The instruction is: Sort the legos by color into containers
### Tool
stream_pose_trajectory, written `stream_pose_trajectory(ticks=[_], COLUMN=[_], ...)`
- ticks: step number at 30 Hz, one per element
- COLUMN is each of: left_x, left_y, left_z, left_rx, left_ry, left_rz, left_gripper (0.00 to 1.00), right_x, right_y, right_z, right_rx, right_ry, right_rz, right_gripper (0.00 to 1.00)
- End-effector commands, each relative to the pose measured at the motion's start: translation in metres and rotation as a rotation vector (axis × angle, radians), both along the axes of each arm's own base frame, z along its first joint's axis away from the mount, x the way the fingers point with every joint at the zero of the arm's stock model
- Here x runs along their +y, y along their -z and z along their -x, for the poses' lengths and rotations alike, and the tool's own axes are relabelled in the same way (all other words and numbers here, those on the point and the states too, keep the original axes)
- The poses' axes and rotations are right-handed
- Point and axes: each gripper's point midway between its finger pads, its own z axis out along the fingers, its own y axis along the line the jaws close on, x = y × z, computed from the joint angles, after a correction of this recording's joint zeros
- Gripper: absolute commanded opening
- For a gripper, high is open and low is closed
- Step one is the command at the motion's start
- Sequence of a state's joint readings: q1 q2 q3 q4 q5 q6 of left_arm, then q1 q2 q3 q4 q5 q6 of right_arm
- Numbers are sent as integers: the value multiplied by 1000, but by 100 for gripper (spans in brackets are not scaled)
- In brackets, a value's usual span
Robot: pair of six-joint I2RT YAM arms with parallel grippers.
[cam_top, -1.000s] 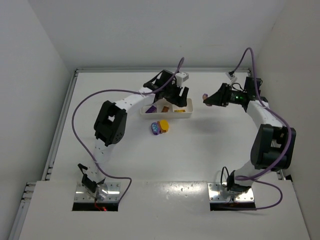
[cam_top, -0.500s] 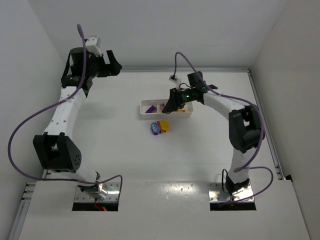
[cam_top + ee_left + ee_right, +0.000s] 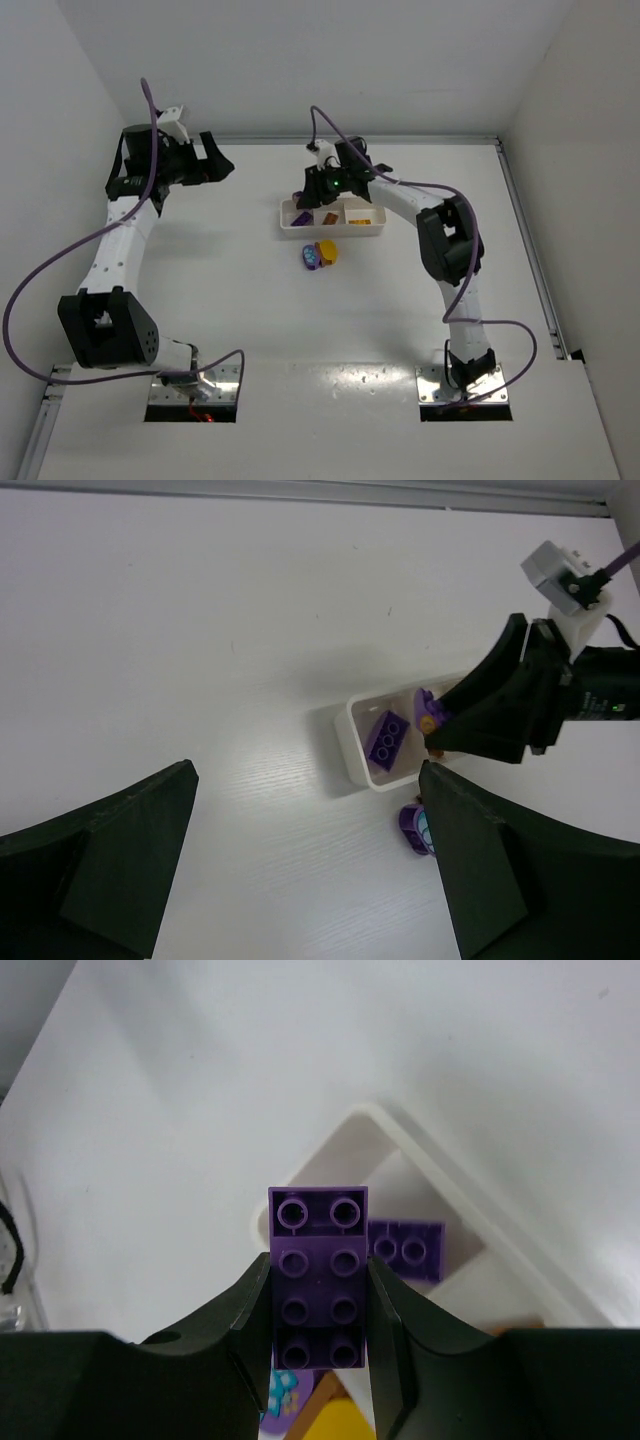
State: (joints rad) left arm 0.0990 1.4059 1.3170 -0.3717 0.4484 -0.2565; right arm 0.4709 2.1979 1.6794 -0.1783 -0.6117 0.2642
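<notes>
My right gripper [image 3: 318, 1305] is shut on a purple lego [image 3: 318, 1230] and holds it above the left compartment of the white tray [image 3: 440, 1175]. Another purple lego [image 3: 405, 1250] lies in that compartment. In the top view the right gripper [image 3: 311, 196] hangs over the tray's [image 3: 340, 235] left end. An orange lego [image 3: 327, 218] lies in the middle compartment and a yellow-orange one [image 3: 360, 220] in the right. A rounded purple lego with a blue spot [image 3: 311, 258] and a yellow lego [image 3: 327, 250] lie on the table in front of the tray. My left gripper [image 3: 215, 165] is open, empty and raised at far left.
The left wrist view looks down on the tray [image 3: 350, 745], the purple lego in it [image 3: 385, 737], the right gripper [image 3: 510, 705] and the rounded lego [image 3: 415, 825]. The side walls and a rail along the back edge bound the white table.
My left arm has swung away from the tray to the far left and up. My right arm has carried the purple lego from the right side to above the tray's left compartment.
</notes>
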Motion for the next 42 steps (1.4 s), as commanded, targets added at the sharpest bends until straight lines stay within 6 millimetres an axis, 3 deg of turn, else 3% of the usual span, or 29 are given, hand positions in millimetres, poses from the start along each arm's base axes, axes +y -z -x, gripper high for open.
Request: stream_pose_trajectory(ticks=[1,7,10,13,16,18,24,27,29,30,31,33,34,35,37,38,40,41,42], left_x=[-1,5,4,4,4,4,0,-13,-31,-37,-43,-64,-71,-86,-101,-117,-130,-135,-150], left_y=[-19,-15,-17,-13,-11,-11,-5,0,13,10,18,23,27,31,47,63,79,97,109], left_z=[5,2,2,2,0,0,6,19,30,35,39,52,58,65,85,101,111,122,133], left_rx=[-43,-28,-39,-29,-25,-22,-30,-48,-57,-82,-75,-101,-106,-139,-121,-123,-134,-113,-117], left_ry=[28,24,34,33,29,26,64,126,217,248,283,408,461,557,680,787,862,908,986], left_rz=[52,83,86,87,97,104,91,65,-1,-30,-58,-147,-174,-235,-276,-324,-392,-415,-449], left_gripper=[100,100,100,100,100,100,100,100,93,91,91,91,93,95,97,97,95,94,94], right_x=[25,47,44,42,40,39,42,42,34,21,5,-18,-44,-61,-89,-119,-143,-166,-174], right_y=[-8,8,10,20,15,19,-5,-43,-70,-95,-106,-114,-117,-133,-127,-124,-122,-110,-117], right_z=[-15,-13,-15,-18,-21,-19,-10,2,7,11,7,15,10,15,22,27,38,43,50], right_rx=[-72,-65,-65,-61,-76,-69,-89,-105,-129,-152,-162,-164,-167,-187,-164,-128,-108,-61,-71], right_ry=[2,-22,-3,38,55,55,45,31,39,60,88,81,107,116,111,146,128,164,164], right_rz=[-2,15,33,72,78,83,55,0,-34,-56,-59,-58,-43,-47,-19,-7,-17,-2,-16], right_gripper=[6,6,11,28,49,52,64,64,67,69,71,78,80,81,82,82,82,82,82])
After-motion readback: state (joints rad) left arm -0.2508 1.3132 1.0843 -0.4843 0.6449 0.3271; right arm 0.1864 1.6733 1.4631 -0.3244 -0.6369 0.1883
